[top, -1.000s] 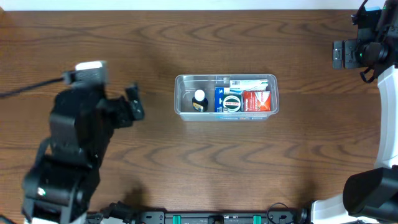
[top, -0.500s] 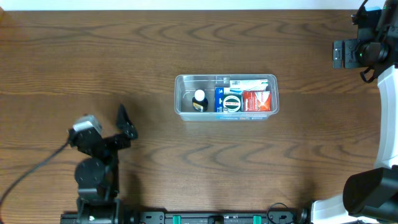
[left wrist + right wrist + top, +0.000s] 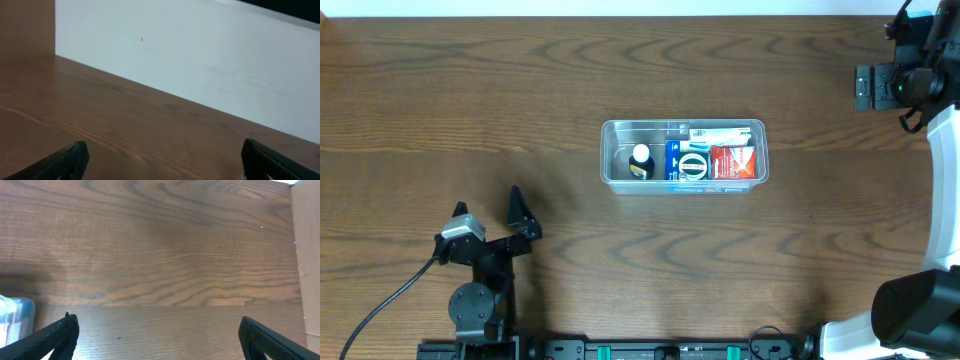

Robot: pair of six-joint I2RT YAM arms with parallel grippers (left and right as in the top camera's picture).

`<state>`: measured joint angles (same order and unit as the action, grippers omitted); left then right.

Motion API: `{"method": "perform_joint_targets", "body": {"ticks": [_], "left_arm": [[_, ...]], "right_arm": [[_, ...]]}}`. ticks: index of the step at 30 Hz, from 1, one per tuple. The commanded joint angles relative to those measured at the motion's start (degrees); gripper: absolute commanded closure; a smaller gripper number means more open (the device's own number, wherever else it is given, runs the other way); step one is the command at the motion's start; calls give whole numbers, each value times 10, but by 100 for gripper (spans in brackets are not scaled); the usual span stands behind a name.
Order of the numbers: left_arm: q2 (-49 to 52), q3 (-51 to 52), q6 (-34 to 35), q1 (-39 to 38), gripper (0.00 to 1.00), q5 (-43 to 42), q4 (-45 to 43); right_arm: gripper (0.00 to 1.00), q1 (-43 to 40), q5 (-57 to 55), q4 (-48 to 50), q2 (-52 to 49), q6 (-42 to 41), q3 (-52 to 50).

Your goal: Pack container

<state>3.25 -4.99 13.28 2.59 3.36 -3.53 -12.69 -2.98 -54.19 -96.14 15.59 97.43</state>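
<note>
The clear plastic container stands at the middle of the wooden table. Inside it are a small dark bottle with a white cap, a blue package, a red package and a white box at the back. My left gripper is open and empty at the front left, well apart from the container; its fingertips frame bare wood. My right gripper is open and empty over bare wood; its arm is at the far right edge. A corner of the container shows in the right wrist view.
The wooden table spreads around the container. A white wall rises beyond the table's edge in the left wrist view. A pale board stands at the table's right side.
My left arm has drawn back toward the front left edge of the table and folded down low. The container and the right arm have not moved.
</note>
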Motion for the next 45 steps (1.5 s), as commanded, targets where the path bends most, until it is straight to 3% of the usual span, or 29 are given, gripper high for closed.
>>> {"method": "perform_joint_targets", "body": {"ticks": [1, 14, 45], "left_arm": [[-12, 17, -1, 4, 2, -3, 2], [-32, 48, -14, 7, 2, 2, 77], [-29, 48, -21, 7, 2, 1, 75]], "right_arm": [[1, 0, 2, 0, 2, -6, 3], [1, 0, 2, -1, 2, -6, 3], [1, 0, 2, 0, 2, -6, 3]]}}
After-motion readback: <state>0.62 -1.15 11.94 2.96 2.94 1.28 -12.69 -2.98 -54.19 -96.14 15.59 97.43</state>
